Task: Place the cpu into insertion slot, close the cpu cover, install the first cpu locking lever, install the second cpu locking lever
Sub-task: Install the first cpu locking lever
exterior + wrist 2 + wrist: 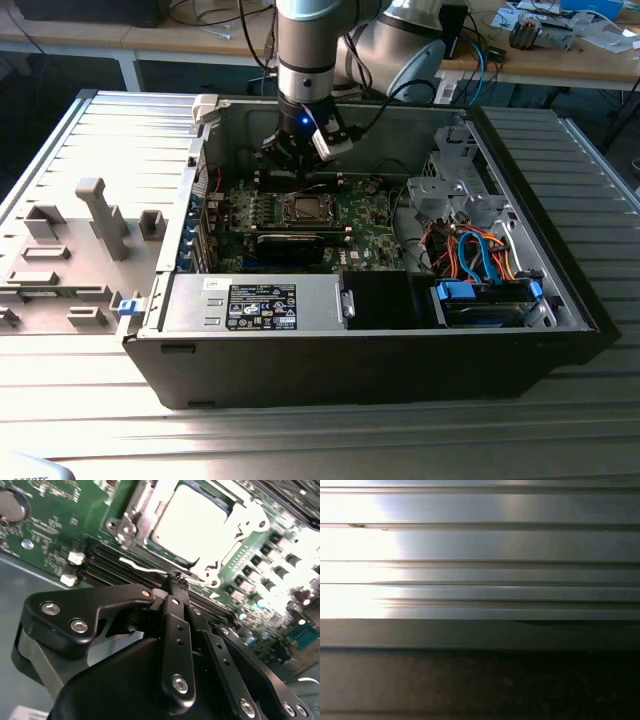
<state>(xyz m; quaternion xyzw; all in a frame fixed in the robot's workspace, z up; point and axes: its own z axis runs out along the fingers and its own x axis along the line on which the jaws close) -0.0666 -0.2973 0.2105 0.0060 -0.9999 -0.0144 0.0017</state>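
the cpu (187, 522) lies flat, face up, seated in the insertion slot (305, 209) on the green board inside the open computer case (560, 290). the cpu cover (235, 517) frames it. the gripper (175, 580) hovers just beside the socket, fingers (172, 605) pressed together, holding nothing.

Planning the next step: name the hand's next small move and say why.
Probably ease the hand down to press the lever toward its catch. The cpu already lies under the closed cover, and the shut hand's tip sits partway along the lever, which looks not yet latched.
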